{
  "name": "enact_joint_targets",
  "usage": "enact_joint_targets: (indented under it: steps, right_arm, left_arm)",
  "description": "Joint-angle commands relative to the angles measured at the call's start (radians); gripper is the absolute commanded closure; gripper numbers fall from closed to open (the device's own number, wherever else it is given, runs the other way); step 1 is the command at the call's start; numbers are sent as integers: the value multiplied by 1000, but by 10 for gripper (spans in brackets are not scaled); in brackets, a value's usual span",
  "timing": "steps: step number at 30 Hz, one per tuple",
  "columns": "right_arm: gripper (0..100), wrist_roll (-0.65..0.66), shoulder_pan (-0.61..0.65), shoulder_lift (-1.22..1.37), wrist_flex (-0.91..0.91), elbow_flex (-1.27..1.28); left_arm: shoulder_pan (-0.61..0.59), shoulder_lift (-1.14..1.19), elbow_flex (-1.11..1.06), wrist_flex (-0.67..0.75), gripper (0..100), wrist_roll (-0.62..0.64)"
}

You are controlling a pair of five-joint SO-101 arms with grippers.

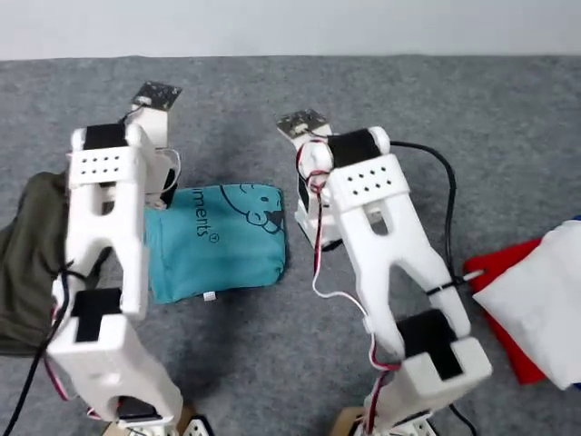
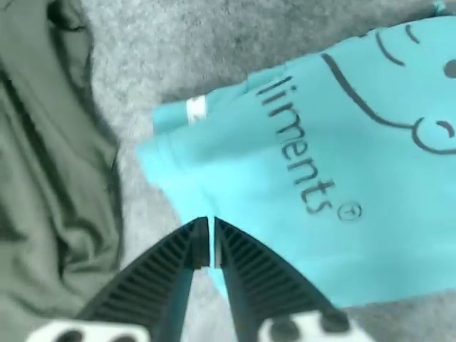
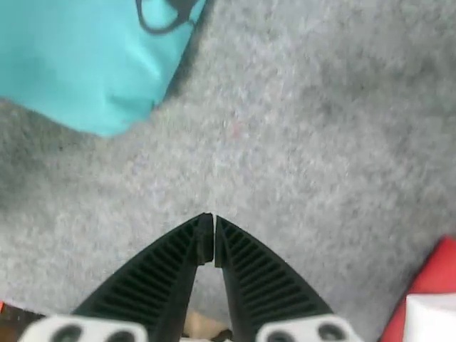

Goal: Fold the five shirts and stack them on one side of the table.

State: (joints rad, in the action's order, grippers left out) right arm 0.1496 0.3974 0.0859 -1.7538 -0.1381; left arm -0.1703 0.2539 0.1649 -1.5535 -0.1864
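A folded teal shirt (image 1: 218, 241) with dark print lies on the grey felt between the two arms. My left gripper (image 2: 211, 246) is shut, its tips just over the teal shirt (image 2: 320, 142) near its left edge; in the high view the left gripper (image 1: 163, 193) sits mostly behind its arm. A crumpled olive shirt (image 1: 32, 250) lies at the far left, and the olive shirt (image 2: 50, 164) spreads beside the teal one. My right gripper (image 3: 214, 239) is shut over bare felt, apart from the teal shirt's corner (image 3: 85, 64). The right gripper (image 1: 318, 236) stands just right of the teal shirt.
A white shirt (image 1: 545, 295) lies on a red shirt (image 1: 508, 313) at the table's right edge, with a blue sliver (image 1: 574, 221) behind them. The red shirt's corner (image 3: 436, 285) is well to the right of my right gripper. Open grey felt (image 1: 472, 136) stretches across the back.
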Motion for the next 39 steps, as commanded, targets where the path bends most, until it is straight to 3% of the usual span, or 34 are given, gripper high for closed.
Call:
enact_joint_targets:
  steps: [1,6,13,18,28,33,39]
  right_arm:
    - [989,-31,7,-116,-33,51]
    - [987,-241,101,-136,1,117]
    - [989,-387,188,-136,360,302]
    - [989,-468,219,-134,564,404]
    - [990,-462,219,120,723,370]
    - [990,-463,214,297,708,301]
    - [990,-462,213,269,522,107]
  left_arm:
    - [-57,-138,36,-43,980,0]
    - [-244,-238,33,-66,996,-35]
    - [-539,-249,33,-100,996,-80]
    - [-663,-249,33,-94,996,-127]
    - [-697,-247,33,-92,996,-132]
    - [-695,-247,33,-92,996,-132]
    - [-695,-247,33,-92,996,-132]
